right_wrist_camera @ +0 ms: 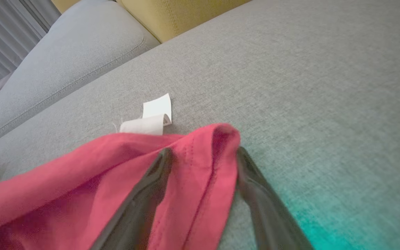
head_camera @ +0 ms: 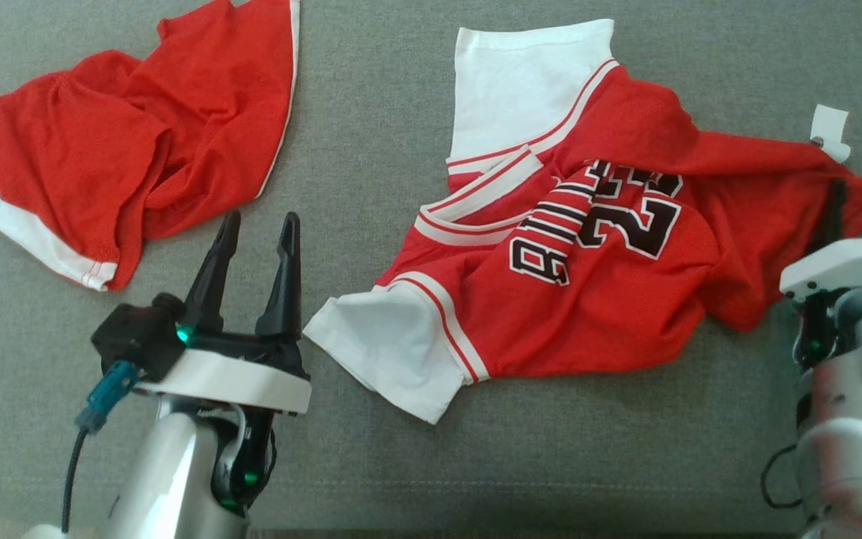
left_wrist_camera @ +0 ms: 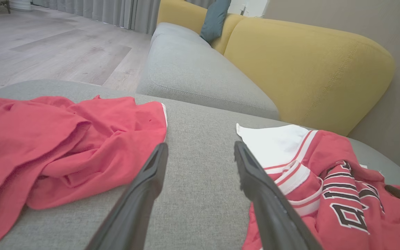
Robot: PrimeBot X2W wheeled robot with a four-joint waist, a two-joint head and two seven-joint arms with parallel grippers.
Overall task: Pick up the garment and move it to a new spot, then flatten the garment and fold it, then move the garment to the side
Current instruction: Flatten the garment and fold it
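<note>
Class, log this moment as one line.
left gripper open, clear | right gripper open, astride jersey edge | jersey crumpled on cushion

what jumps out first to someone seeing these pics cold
The red and white jersey with black lettering, rumpled across the middle and right of the grey cushion, catches the eye first. A second red garment lies crumpled at the far left. The right gripper stands open astride the jersey's red edge, while the left gripper is open above bare cushion between the two garments.
</note>
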